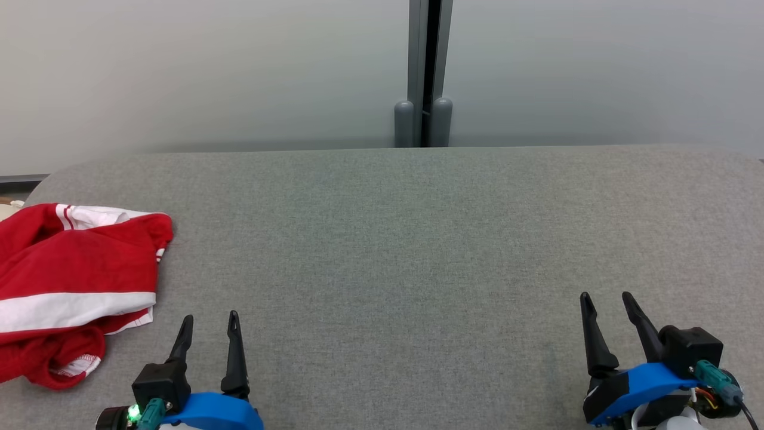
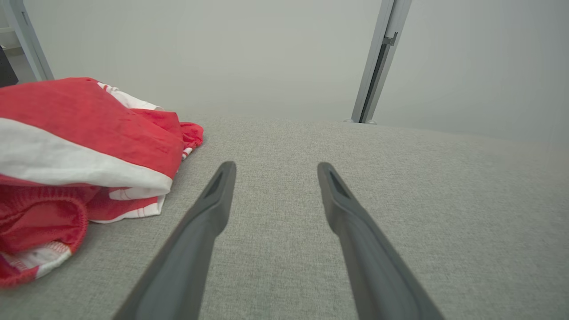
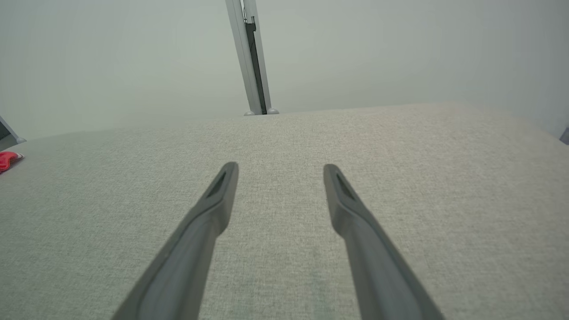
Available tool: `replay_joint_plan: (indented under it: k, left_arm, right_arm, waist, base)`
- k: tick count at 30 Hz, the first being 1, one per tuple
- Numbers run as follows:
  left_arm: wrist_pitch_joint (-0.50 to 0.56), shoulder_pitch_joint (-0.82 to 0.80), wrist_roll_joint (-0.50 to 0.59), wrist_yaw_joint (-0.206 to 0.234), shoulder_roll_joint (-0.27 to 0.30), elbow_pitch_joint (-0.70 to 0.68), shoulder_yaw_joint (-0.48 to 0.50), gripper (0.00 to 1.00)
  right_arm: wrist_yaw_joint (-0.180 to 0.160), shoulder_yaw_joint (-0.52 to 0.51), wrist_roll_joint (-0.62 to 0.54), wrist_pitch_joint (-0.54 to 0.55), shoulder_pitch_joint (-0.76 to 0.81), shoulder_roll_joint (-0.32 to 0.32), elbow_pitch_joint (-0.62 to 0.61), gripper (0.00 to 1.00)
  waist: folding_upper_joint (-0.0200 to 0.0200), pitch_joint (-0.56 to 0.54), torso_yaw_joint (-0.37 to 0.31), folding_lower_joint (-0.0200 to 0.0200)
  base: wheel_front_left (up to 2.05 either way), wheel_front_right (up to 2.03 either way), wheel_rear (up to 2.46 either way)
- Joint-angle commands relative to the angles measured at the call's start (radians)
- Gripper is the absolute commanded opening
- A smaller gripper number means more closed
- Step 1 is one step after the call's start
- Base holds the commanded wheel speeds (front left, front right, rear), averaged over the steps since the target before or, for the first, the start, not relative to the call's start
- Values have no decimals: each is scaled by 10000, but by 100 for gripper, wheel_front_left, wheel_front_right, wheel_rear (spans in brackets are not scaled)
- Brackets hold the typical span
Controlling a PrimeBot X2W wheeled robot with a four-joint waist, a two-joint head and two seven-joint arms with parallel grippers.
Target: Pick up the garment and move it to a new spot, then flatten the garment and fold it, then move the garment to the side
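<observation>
The garment [image 1: 71, 280] lies on the worktop [image 1: 388, 251] at the frame's left edge; left claw [image 1: 210, 317] just beside it, lower left; right claw [image 1: 606, 296] well apart, lower right.

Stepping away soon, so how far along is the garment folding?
Nothing looks done: the red and white garment lies crumpled at the left edge of the grey table. Nothing in hand: left tool and right tool are open and empty. Pickup, moving, flattening, folding and setting aside all remain.
</observation>
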Motion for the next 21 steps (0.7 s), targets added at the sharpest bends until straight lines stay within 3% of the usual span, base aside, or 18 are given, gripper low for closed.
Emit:
replay_joint_plan:
  k: [1, 10, 16, 21]
  left_arm:
    - [-80, 48, 203, 69, 6, -41, -6, 100]
    - [-242, -29, 831, 105, -33, 138, -93, 100]
    - [-327, -234, 1075, 143, -40, 139, -171, 100]
    - [-359, -240, 751, 313, -62, 288, -204, 100]
  right_arm:
    - [4, -36, -231, -89, 74, -28, -64, 100]
    - [5, -81, -955, -246, 64, -32, 333, 100]
    - [6, -51, -1097, -336, 2, -31, 366, 100]
    - [6, 63, -1257, -357, 83, -31, 468, 100]
  waist:
    - [0, 18, 1, 0]
    - [0, 168, 109, 0]
    - [0, 337, 526, 0]
    - [0, 427, 1726, 0]
  base:
    - [0, 0, 0]
    - [0, 0, 0]
    - [0, 0, 0]
    - [0, 0, 0]
